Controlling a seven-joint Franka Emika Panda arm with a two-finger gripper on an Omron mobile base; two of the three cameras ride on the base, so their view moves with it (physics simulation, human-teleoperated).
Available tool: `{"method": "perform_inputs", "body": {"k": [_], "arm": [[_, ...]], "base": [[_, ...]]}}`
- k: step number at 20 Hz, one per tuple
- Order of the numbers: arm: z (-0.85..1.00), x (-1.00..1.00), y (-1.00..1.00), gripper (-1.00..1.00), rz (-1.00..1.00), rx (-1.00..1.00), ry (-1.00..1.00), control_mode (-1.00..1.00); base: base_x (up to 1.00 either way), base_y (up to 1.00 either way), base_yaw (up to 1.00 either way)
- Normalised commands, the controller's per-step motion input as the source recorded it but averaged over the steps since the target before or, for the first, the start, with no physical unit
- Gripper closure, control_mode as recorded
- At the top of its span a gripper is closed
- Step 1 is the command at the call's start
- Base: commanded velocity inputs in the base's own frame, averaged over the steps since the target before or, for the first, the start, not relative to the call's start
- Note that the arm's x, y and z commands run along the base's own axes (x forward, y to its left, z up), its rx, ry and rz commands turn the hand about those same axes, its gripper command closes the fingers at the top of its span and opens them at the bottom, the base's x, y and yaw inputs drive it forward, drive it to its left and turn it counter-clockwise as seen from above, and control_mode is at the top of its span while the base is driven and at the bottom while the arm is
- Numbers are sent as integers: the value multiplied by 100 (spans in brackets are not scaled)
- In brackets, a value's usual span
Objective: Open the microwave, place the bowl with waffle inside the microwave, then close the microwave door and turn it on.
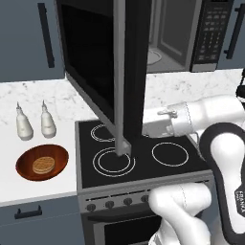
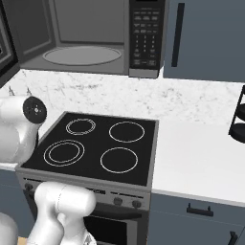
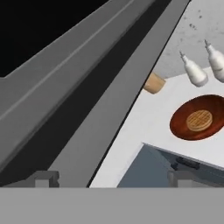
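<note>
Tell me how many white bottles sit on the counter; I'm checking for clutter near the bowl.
2. Both stand side by side just behind the bowl, left of the cooktop: one bottle on the left, the other right beside it. The open door may hide more.

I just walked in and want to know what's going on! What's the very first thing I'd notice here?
The microwave door is swung wide open and juts out over the black cooktop, so you can see the grey turntable inside the microwave. Left of the cooktop, on the white counter, a reddish-brown bowl holds a small golden waffle, with two white bottles standing behind it.
</note>
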Motion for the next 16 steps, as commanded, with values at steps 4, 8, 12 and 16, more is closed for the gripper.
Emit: {"method": "perform_inputs", "body": {"k": [4,8,12,16], "arm": [[0,29,100,-100,-5,-19,13,-100],[-43,100,3,-100,-10,-4,47,-100],[-98,100,-24,-100,0,-10,39,-100],[-100,99,64,-100,1,-9,10,-100]], "base": [[0,0,0],[0,0,0],[0,0,0],[0,0,0]]}}
